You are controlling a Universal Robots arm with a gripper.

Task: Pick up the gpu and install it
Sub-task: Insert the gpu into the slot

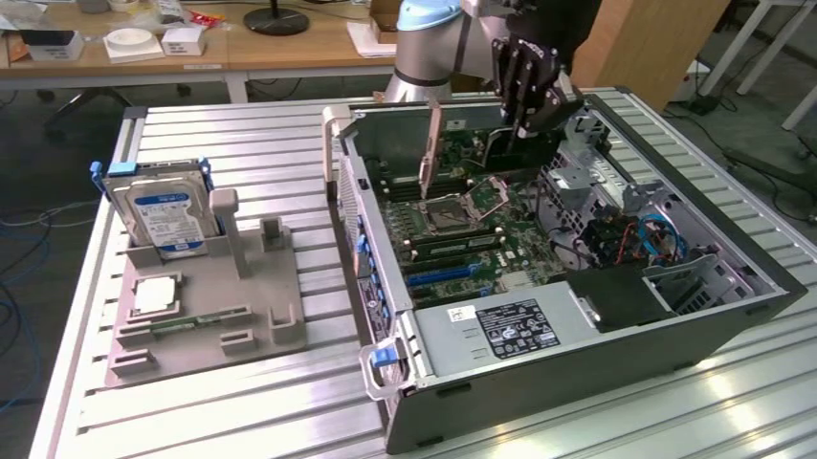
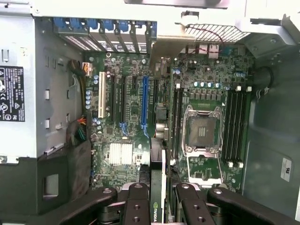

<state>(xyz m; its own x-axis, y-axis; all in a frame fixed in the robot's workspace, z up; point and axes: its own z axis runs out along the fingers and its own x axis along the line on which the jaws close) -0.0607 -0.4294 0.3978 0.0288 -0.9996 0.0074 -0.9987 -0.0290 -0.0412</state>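
Black pincer (image 2: 162, 200) of yours clamps the gpu (image 2: 158, 187) on edge (NVIDIA mark showing); its long axis runs parallel to the blue slot (image 2: 145, 105), which lies ahead, slightly aside.

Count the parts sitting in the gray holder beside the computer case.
3: a hard drive standing upright at the far end of the gray holder, a square silvery chip lying flat in its middle, a green memory stick flat nearer the camera. Nothing looks hidden.
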